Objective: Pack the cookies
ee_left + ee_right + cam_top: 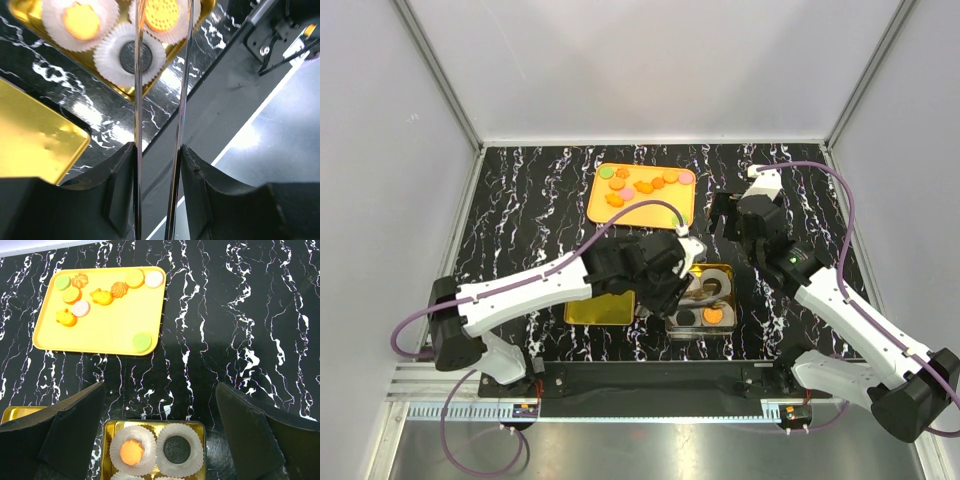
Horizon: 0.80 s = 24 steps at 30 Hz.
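Cookies (132, 451) in gold square tin (106, 450): at least three, in white paper cups (192, 440).
Yellow plastic tray (110, 330): about ten unpacked.
Left gripper (157, 160): pinching thin metal tweezers (137, 100).
Right gripper (160, 390): wide apart, empty.

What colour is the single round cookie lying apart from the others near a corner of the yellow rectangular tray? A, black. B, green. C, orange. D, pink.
B: in the right wrist view, the lone round cookie at the lower right corner of the yellow rectangular tray is green.

tabletop (240, 315) glossy marble-look | tin lid (30, 135) mirror-shiny gold metal | cups (107, 60) pleated white paper | cookies (119, 289) matt
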Each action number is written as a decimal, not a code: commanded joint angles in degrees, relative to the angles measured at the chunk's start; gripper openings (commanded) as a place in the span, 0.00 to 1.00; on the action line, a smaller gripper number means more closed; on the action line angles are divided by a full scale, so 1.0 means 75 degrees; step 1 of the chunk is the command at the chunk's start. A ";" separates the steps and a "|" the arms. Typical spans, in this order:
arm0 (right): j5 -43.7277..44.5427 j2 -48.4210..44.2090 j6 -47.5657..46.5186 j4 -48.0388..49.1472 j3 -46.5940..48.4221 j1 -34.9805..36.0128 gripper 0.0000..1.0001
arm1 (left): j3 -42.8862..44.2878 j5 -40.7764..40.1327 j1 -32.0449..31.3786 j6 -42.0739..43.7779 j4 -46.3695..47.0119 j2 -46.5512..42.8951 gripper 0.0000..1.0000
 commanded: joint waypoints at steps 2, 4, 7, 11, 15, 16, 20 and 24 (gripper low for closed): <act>0.0185 -0.0173 -0.0011 0.0136 0.0199 -0.0015 1.00 | 0.0480 -0.0087 0.0825 0.0250 0.0053 -0.0611 0.42; 0.0080 -0.0173 0.0013 0.0148 0.0153 -0.0014 1.00 | 0.0596 -0.0157 0.1513 0.0297 0.0111 -0.0658 0.42; -0.0037 -0.0150 0.0036 0.0148 0.0152 -0.0003 1.00 | 0.0854 -0.0624 0.2579 0.0262 0.0251 -0.0566 0.42; -0.0143 -0.0138 0.0060 0.0148 0.0164 -0.0014 1.00 | 0.0961 -0.1270 0.4012 0.0180 0.0755 -0.0156 0.42; -0.0318 -0.0138 0.0095 0.0113 0.0152 -0.0003 1.00 | 0.1182 -0.1329 0.5278 0.0180 0.1247 0.0803 0.42; -0.0330 -0.0138 0.0095 0.0101 0.0152 -0.0003 1.00 | 0.1369 -0.1399 0.5674 0.0191 0.1272 0.1003 0.42; -0.0412 -0.0150 0.0095 0.0042 0.0141 -0.0014 1.00 | 0.1780 -0.1833 0.6684 0.0051 0.1494 0.1894 0.43; -0.0471 -0.0126 0.0083 -0.0063 0.0187 -0.0003 1.00 | 0.2096 -0.2126 0.7540 -0.0019 0.1554 0.2902 0.43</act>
